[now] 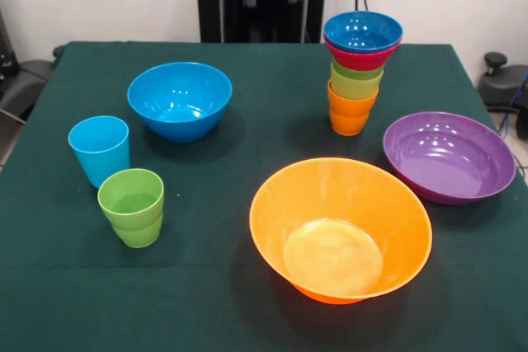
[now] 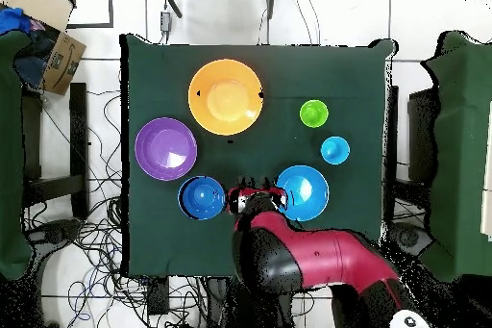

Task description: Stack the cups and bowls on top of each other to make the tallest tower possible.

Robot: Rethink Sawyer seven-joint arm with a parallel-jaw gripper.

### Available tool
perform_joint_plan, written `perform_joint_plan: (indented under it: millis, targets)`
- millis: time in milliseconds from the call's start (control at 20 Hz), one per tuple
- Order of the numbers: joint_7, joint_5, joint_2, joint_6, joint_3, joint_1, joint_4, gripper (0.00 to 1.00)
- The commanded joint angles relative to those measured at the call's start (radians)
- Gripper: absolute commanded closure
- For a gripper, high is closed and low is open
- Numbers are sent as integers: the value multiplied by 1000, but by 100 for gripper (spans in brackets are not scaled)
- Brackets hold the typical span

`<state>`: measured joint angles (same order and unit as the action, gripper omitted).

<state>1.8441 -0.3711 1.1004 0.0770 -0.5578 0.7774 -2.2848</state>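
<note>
Currently the tower (image 1: 357, 68) stands toward the far side of the green table (image 1: 247, 121) in the front view: an orange cup at the bottom, two green layers above it, then a red bowl and a blue bowl on top. From overhead only its blue top bowl shows (image 2: 203, 197).

Just beside the tower, on the near side in the front view, sits the wide purple bowl (image 1: 450, 157), and in front of that the big orange bowl (image 1: 340, 229) takes up the middle of the near half. Across the table, well apart from the tower, a second blue bowl (image 1: 180, 100) sits alone, with the light blue cup (image 1: 100, 149) and the green stepped cup (image 1: 132, 207) close together nearer the camera.

The claw (image 2: 256, 189) shows at the top of the front view and in the overhead view, where the red and black arm (image 2: 307, 262) reaches in from the bottom edge and ends between the tower and the lone blue bowl (image 2: 303, 192). Whether the claw is spread or pressed together cannot be told. A cardboard box (image 2: 58, 50) lies off the table at the upper left overhead.
</note>
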Motion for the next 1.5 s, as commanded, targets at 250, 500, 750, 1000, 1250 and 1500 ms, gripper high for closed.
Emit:
perform_joint_plan:
  millis: [250, 500, 750, 1000, 1250, 1500]
  targets:
    - [-38, -56, -145, 151, -21, -18, 207, 0]
    - [-46, -92, -224, 150, 16, -19, 263, 0]
    - [-23, -152, -271, 100, 99, -31, 283, 0]
    - [3, -194, -299, 83, 171, -44, 302, 0]
    - [38, -215, -340, 51, 230, -57, 304, 0]
    - [43, -226, -404, 22, 232, -50, 292, 0]
